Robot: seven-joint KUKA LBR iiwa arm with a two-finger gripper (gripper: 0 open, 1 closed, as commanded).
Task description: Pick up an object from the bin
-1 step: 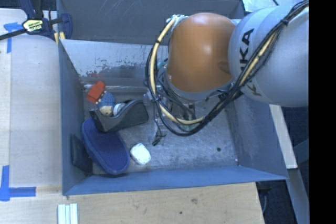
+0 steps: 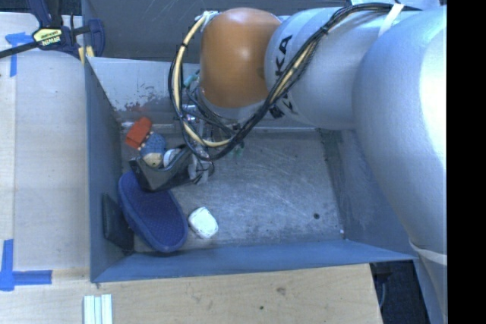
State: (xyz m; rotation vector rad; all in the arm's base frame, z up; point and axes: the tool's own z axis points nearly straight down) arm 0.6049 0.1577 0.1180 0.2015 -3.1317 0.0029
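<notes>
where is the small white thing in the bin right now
The small white lump lies on the floor of the bin at the camera view's lower left, just right of the blue oval pad and close to the near wall.

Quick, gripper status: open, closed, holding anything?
Gripper: cannot be told; it is down by the small dark grey lump and orange block at the grey metal bin's left end.

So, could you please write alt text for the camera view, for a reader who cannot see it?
A robot arm reaches from the right into a grey metal bin, its end effector down by a small heap at the left; an orange block, a dark blue oval pad and a white lump lie nearest.
</notes>
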